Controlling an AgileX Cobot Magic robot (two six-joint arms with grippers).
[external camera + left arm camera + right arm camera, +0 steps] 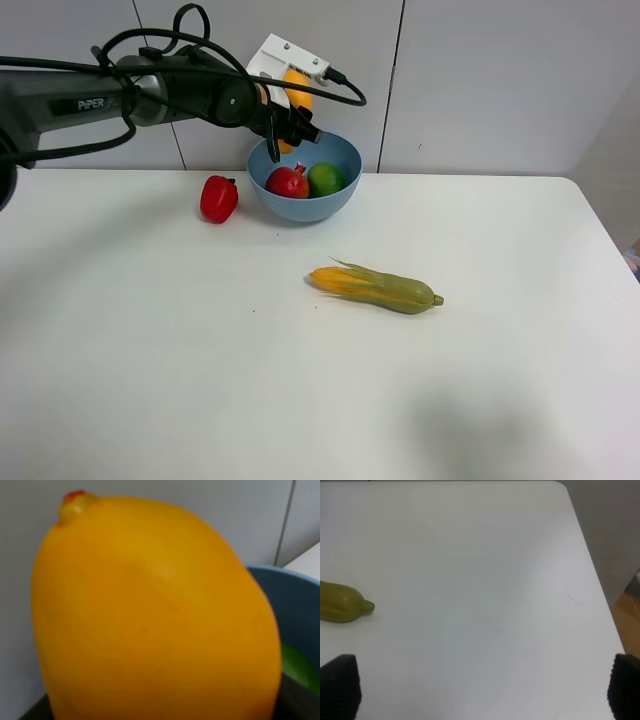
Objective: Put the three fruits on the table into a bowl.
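My left gripper (290,128) is shut on the orange-yellow mango (297,88), holding it just above the back left rim of the light-blue bowl (346,152). The dark-red pomegranate (288,182) and the green lime (326,179) lie side by side inside the bowl. In the left wrist view the mango (155,615) fills almost the whole picture, with the bowl's rim (295,592) and a bit of the lime (301,667) behind it. Over a bare stretch of the white table (495,580) my right gripper (482,690) stands open and empty; the high view does not show it.
A small red bell pepper (219,198) sits just left of the bowl. A corn cob in a green husk (376,287) lies mid-table, its tip (342,602) showing in the right wrist view. The table's right edge and rounded corner (592,570) show in the right wrist view.
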